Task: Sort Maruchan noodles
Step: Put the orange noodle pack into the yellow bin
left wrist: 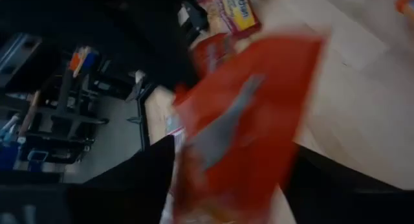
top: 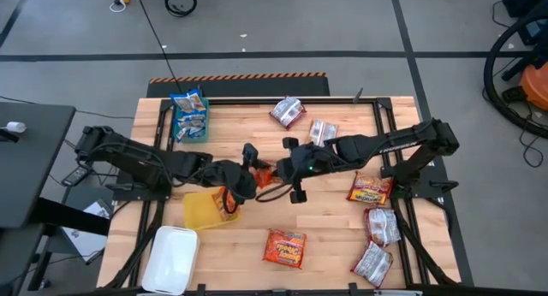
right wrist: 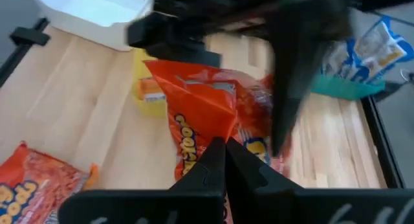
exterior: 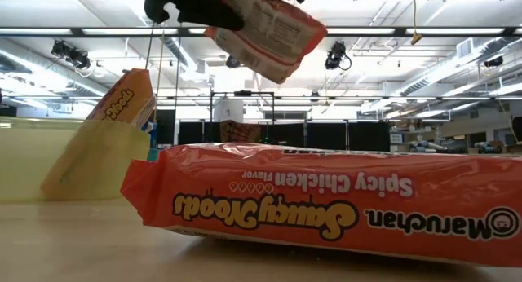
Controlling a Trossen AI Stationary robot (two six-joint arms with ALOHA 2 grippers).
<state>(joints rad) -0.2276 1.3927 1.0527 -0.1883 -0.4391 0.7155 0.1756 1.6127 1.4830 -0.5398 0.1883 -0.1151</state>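
Observation:
An orange-red Maruchan packet (top: 264, 173) hangs in the air above the table's middle, between both grippers. My left gripper (top: 248, 170) comes at it from the left and is closing on it. My right gripper (top: 282, 169) comes from the right and is shut on its other end. In the low view the packet (exterior: 269, 29) shows high above the table. A yellow bin (top: 205, 209) near the left gripper holds one orange packet (exterior: 122, 103), which leans on the bin's wall. Blue-and-white packets sit in the teal bin (top: 190, 116). My left gripper has the orange-red packet (left wrist: 246, 120) between its two open fingers (left wrist: 129, 185); the packet is lifted clear of the table. My right gripper pinches a creased edge of the same packet (right wrist: 217, 130) between its shut fingertips (right wrist: 213, 162), coming at a downward slant from the table's right side.
Loose packets lie on the table: two silver-white ones at the far middle (top: 288, 112), an orange one on the right (top: 370, 189), two silver-white ones at the near right (top: 381, 226), and an orange one at the near middle (top: 285, 247). A white bin (top: 171, 257) sits at the near left.

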